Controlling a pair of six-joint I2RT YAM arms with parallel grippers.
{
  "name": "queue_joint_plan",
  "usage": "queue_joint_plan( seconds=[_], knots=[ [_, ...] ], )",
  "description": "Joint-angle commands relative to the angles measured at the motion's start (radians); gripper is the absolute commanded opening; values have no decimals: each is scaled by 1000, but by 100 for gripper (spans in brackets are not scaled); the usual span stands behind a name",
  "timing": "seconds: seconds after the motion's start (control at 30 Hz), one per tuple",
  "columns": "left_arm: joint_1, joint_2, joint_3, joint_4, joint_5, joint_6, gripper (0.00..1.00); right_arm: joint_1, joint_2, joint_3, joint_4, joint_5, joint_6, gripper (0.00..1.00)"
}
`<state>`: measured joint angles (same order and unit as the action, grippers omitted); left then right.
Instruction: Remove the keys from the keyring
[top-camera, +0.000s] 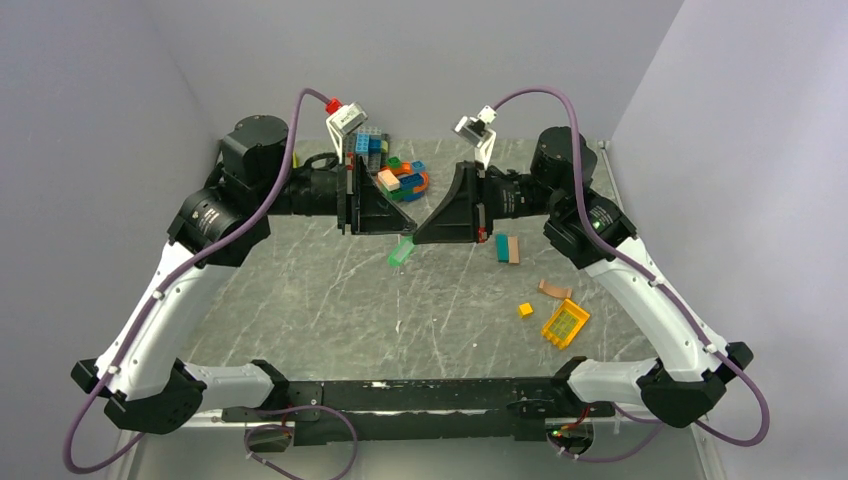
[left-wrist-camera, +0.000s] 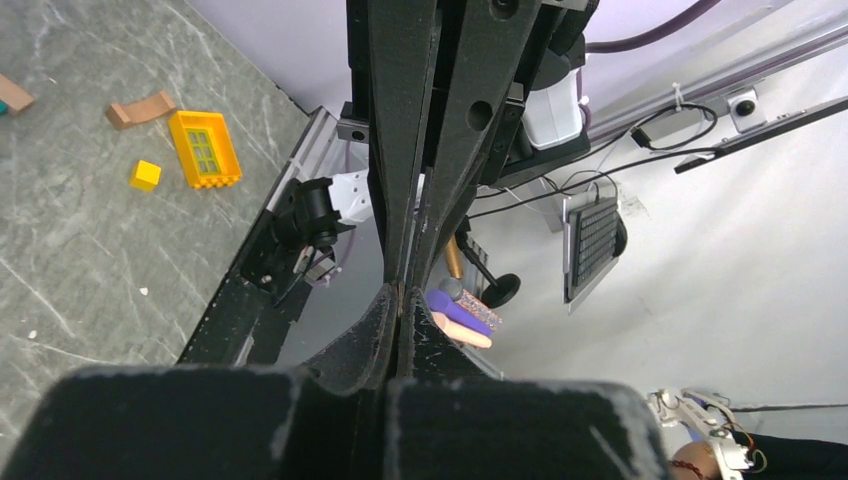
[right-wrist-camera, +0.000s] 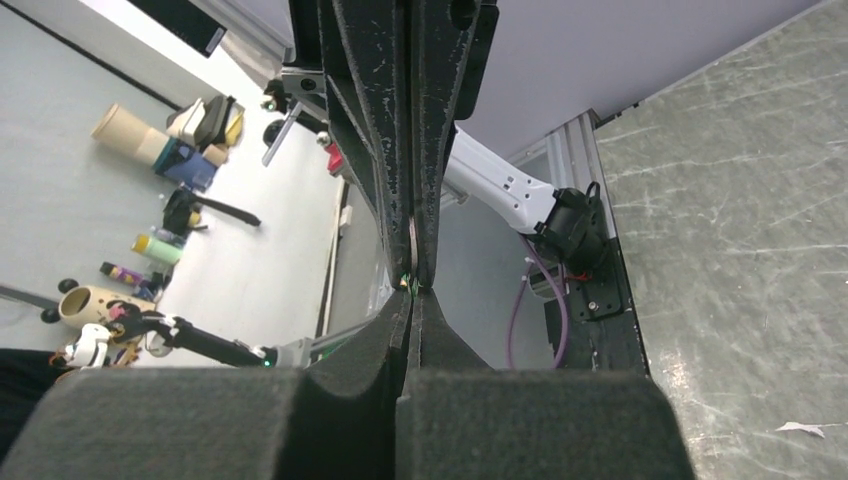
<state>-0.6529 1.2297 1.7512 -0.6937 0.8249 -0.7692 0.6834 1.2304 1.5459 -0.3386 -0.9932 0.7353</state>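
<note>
Overhead, grey marbled table (top-camera: 330, 300) meets pale lavender walls (top-camera: 420, 50).

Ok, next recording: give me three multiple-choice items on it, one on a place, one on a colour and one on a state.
1. Where in the top view does the grid block lie?
A. left half
B. right half
C. in the far pile

2. What colour is the piece by the gripper tips?
A. red
B. green
C. black

3. How do the left gripper and right gripper stand?
A. both open
B. only the left open
C. both shut

Answers:
1. B, it sits right of centre, beside the small cube.
2. B, it shows as clear green against the grey top.
3. C, each wrist view shows its own fingers pressed together.
</note>
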Motion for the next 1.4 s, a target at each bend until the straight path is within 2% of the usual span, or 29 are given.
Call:
queue_joint_plan(
  seconds=[0.0,0.3,0.63,0.93,1.23,1.27,1.3,1.37],
  knots=[
    [-42,20,63,4,-63,41,0,10,-14,-27,158,92,80,0],
    [-101,35,83,165,-154,-30,0,11,-9,-12,377,183,220,0],
    [-128,78,183,246,-211,-36,0,10,20,62,468,248,269,0],
    [-168,14,73,414,-338,-68,0,11,10,63,537,310,305,0],
    [-229,-24,-9,496,-456,-62,0,10,8,46,601,324,345,0],
    [-232,-21,-1,488,-463,-57,0,10,8,47,606,320,348,5],
    [-234,-17,11,471,-467,-51,0,10,7,46,613,314,350,24],
    [-234,-6,49,414,-480,-31,0,10,-1,51,599,296,338,70]
  ],
)
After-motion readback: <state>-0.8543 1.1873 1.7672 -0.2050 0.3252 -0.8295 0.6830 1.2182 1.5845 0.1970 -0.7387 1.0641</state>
